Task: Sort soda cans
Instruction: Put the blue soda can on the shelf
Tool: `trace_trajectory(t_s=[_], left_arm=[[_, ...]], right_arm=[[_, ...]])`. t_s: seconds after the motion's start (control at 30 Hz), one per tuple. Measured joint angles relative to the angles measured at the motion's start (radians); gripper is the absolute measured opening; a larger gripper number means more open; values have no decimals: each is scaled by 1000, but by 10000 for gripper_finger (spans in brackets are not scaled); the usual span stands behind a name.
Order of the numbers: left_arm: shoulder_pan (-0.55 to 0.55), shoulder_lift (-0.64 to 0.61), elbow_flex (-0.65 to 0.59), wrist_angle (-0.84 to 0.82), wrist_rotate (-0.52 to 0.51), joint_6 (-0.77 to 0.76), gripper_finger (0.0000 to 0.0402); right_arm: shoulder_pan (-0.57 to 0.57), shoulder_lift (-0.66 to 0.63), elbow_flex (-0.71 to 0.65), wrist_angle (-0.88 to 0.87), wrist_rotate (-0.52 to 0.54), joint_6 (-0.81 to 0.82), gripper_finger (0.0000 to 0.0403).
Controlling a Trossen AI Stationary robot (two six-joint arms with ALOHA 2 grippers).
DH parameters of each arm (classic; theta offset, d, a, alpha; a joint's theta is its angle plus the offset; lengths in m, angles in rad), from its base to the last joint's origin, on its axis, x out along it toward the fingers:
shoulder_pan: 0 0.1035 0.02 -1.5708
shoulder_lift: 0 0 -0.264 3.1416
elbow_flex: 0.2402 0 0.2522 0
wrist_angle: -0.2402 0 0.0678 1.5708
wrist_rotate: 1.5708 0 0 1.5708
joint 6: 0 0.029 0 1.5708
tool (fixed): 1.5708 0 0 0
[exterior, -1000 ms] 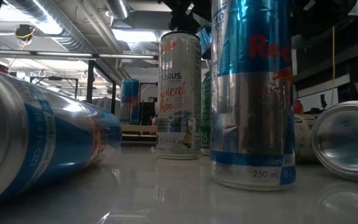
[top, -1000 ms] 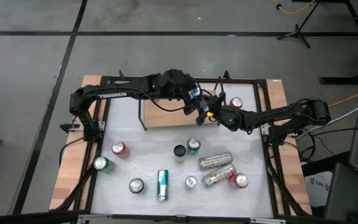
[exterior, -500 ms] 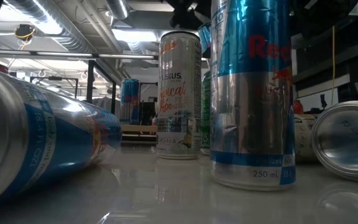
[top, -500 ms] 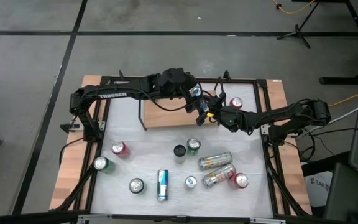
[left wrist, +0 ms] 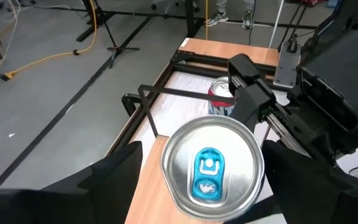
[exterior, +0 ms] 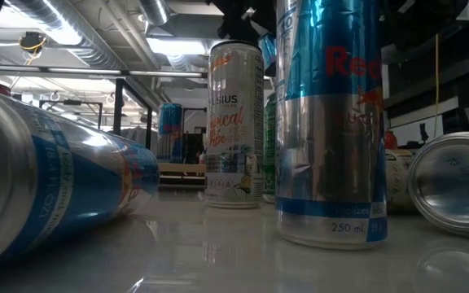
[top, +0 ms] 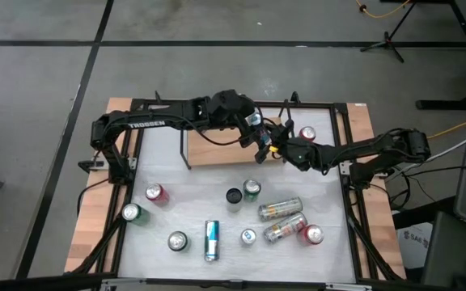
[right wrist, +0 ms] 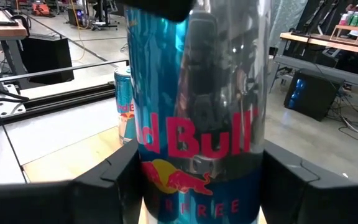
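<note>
Nothing much is shifting since a second ago: both arms are still meeting over the wooden board [top: 217,153] at the far side of the surface [top: 192,210], with a blue-and-silver can [left wrist: 211,167] between them. From the right wrist view, the right pincer [right wrist: 197,186] is sitting closed around this can, its dark fingers [right wrist: 114,180] pressing both sides; the label is reading "Red Bull" in red with "REE" legible below it. From the left wrist view, the left pincer [left wrist: 207,180] is framing the same can from above, its fingers [left wrist: 114,177] lying close beside the silver top with the blue tab, though whether they are touching it cannot be told. On the board, a second Red Bull can [right wrist: 124,102] is standing upright. Nearer than the board, the other cans are resting on the surface: one upright can [exterior: 330,122] is showing "250 ml", and a white can [exterior: 234,122] is showing partial lettering "sius".
</note>
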Motion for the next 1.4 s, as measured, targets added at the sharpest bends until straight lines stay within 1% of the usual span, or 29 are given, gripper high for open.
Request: trace_trajectory(t_s=[0.2, 0.37, 0.53, 0.83, 0.93, 1.03, 1.13, 1.4], left_arm=[[0, -1, 0, -22, -2, -23, 316], [0, -2, 0, -38, 2, -72, 316], [-1, -2, 0, -72, 9, -74, 316], [-1, -2, 0, -57, 10, -70, 316], [1, -2, 0, -44, 36, -69, 316], [1, -2, 0, -42, 40, -69, 315], [1, -2, 0, -40, 42, -69, 302], [0, -2, 0, -37, 50, -70, 238]], right_arm=[[0, 0, 0, 0, -19, -25, 227], [0, 0, 0, 15, -21, -27, 227], [0, 2, 0, 47, -64, -51, 227], [-1, 2, 0, 55, -65, -51, 227], [0, 1, 0, 59, -65, -51, 227], [0, 1, 1, 59, -70, -51, 227], [0, 0, 1, 59, -71, -51, 227], [0, 0, 1, 55, -70, -52, 227]])
